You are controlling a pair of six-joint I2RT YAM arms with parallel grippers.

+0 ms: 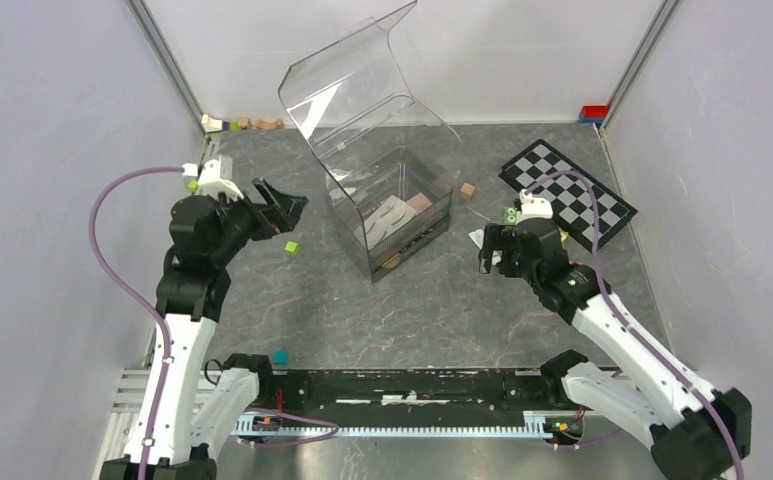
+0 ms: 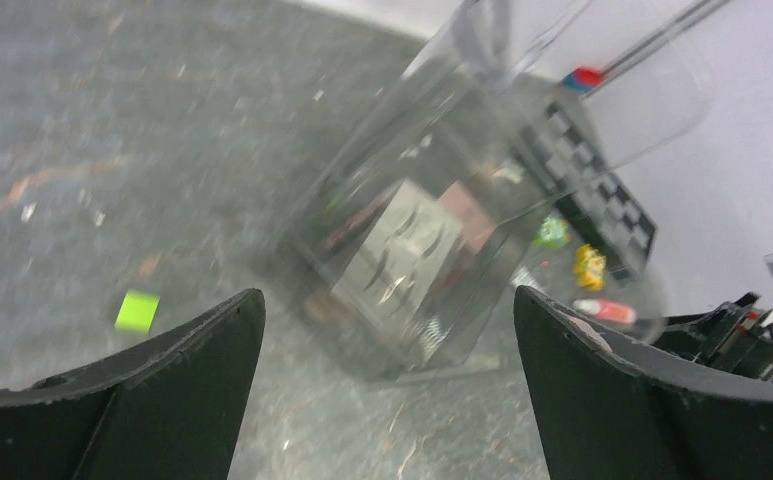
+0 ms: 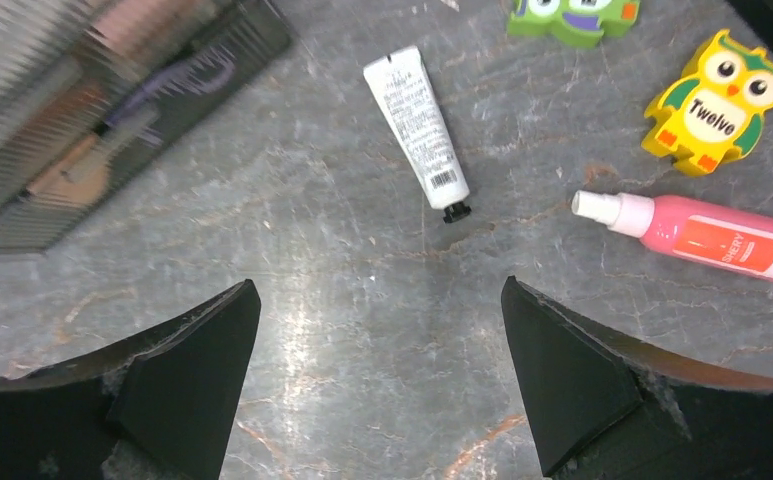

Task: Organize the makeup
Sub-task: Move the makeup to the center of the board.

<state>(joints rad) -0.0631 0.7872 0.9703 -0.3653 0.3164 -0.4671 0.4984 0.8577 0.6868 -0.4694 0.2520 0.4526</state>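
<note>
A: Left of centre in the overhead frame, our left tool [image 1: 284, 212] hangs over the counter [image 1: 412, 320], jaws spread wide and nothing between them, pointing toward the middle.

B: The lime cube [image 1: 291, 247] just below it is no cosmetic, so we leave it.

A: Agreed. At centre frame the clear organiser box [image 1: 354, 228] stands with its curved lid [image 1: 357, 85] thrown back. It is hard, glossy plastic with a ribbed front. The white eyebrow card [image 1: 390, 215] lies flat inside, with what looks like a pink compact [image 1: 419, 201] beside it. The left wrist view is smeared, so we cannot name the rest of the contents.

B: Which step are we on?

A: We judge we are between placings, with some makeup already boxed and the next piece not yet picked up. Right of centre, our right tool [image 3: 379, 290] hovers empty, jaws wide apart. In its own view the white tube [image 3: 417, 125] lies at upper centre: slim, soft-sided, black-capped. The pink spray bottle [image 3: 712, 238], smooth and round with a white nozzle, lies at the right edge. Both are loose on the counter, outside the box.

B: And the next move?

A: The tube seems likeliest. It lies slantwise and low, so we would turn the wrist to span its narrow width and bring the fingertips close to the marbled surface. The yellow owl [image 3: 717, 100] stays where it is.
</note>
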